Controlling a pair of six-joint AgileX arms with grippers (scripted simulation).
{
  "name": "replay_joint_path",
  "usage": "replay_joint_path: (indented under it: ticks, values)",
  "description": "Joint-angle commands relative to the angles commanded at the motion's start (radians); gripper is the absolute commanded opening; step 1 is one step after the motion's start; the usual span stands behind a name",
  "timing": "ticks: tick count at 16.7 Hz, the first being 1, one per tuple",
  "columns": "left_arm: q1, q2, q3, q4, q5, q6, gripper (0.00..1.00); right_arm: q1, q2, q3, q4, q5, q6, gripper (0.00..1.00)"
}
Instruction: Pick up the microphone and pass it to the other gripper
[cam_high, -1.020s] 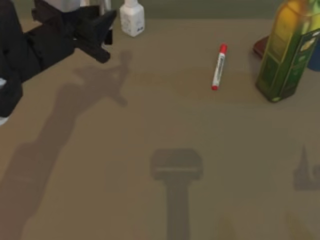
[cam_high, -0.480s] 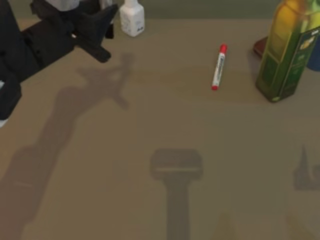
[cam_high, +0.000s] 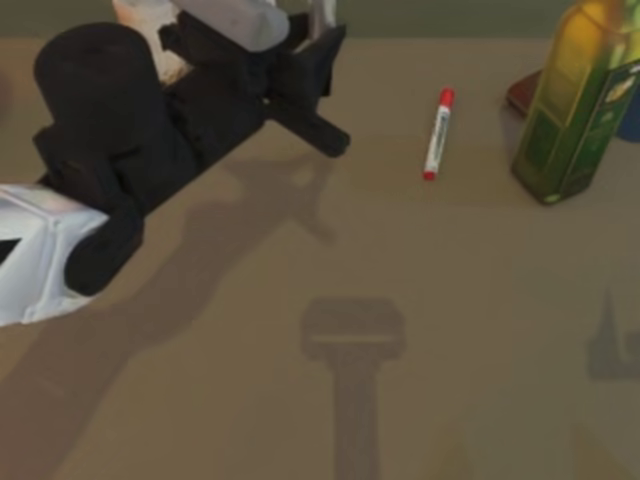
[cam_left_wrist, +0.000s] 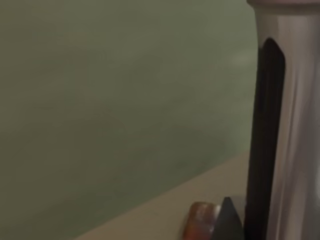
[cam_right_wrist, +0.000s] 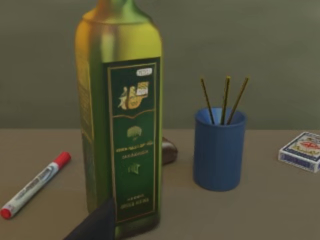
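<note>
seeing my left arm reaching in from the left side of the table (cam_high: 300, 400) toward the back edge, with the left gripper (cam_high: 318, 90) hanging over the back-left area. i'm not able to tell whether that pincer is wide, narrow or holding anything. i'm also not finding the microphone in any view, so i can't say where it is.

the left wrist view is showing a tall silver-grey object (cam_left_wrist: 295, 125) with a long black slot, very close up. a small brownish thing (cam_left_wrist: 200, 222) is sitting at its foot.

the right gripper (cam_right_wrist: 95, 225) is showing only as a dark tip in its own wrist view, state unreadable. it's facing a green oil bottle (cam_right_wrist: 122, 115) standing upright at the back right. the red-capped marker (cam_high: 437, 134) is lying flat near the bottle, apart from it. a blue cup (cam_right_wrist: 219, 150) holding three thin sticks (cam_right_wrist: 225, 100) is standing beside the bottle, and a card box (cam_right_wrist: 301, 151) is lying beyond the cup.
</note>
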Motion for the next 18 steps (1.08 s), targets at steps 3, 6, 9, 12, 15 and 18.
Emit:
replay_joint_path:
  ticks: [3, 6, 9, 12, 15, 18]
  values:
    - [-0.088, -0.027, -0.009, 0.004, -0.089, -0.003, 0.00, 0.000, 0.000, 0.000, 0.000, 0.000, 0.000, 1.00]
    - [-0.098, -0.031, -0.010, 0.005, -0.099, -0.003, 0.00, 0.000, 0.000, 0.000, 0.000, 0.000, 0.000, 1.00]
    - [-0.095, -0.027, -0.007, 0.004, -0.097, -0.002, 0.00, 0.000, 0.000, 0.000, 0.000, 0.000, 0.000, 1.00]
    - [-0.098, -0.031, -0.010, 0.005, -0.099, -0.003, 0.00, 0.000, 0.000, 0.000, 0.000, 0.000, 0.000, 1.00]
    - [-0.098, -0.031, -0.010, 0.005, -0.099, -0.003, 0.00, 0.002, 0.002, 0.002, 0.001, 0.000, 0.000, 1.00]
    - [-0.098, -0.031, -0.010, 0.005, -0.099, -0.003, 0.00, 0.053, 0.067, 0.062, 0.027, -0.003, 0.001, 1.00]
